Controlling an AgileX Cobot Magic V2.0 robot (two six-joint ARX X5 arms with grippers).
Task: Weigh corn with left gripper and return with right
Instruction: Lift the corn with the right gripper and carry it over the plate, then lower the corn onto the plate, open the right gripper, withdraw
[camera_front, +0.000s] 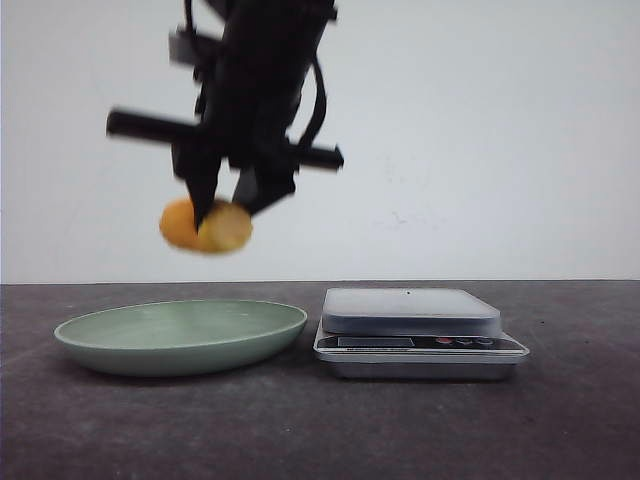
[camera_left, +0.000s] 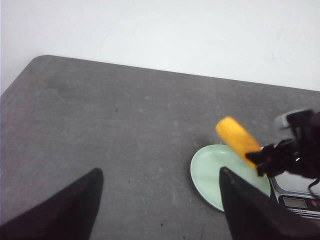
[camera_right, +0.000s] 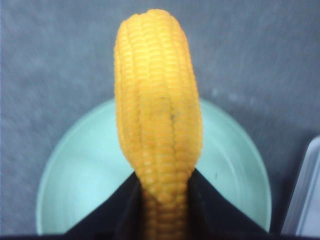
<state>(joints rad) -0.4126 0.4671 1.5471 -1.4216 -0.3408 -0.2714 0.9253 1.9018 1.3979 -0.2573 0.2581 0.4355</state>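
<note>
The yellow-orange corn (camera_front: 205, 228) hangs in the air above the pale green plate (camera_front: 120, 345). My right gripper (camera_front: 222, 212) is shut on the corn and grips it near one end. In the right wrist view the corn (camera_right: 157, 100) sticks out from between the black fingers (camera_right: 207, 205), directly over the plate (camera_right: 75, 175). My left gripper (camera_left: 160, 200) is open and empty, off to the side over bare table. From there I see the corn (camera_left: 237, 137) held by the right gripper (camera_left: 272, 157) above the plate (camera_left: 205, 167). The left gripper is out of the front view.
A silver kitchen scale (camera_front: 410, 312) with an empty platform stands just right of the plate; it also shows in the left wrist view (camera_left: 295, 200) and the right wrist view (camera_right: 307, 200). The dark grey table (camera_front: 320, 430) ends at a white wall behind.
</note>
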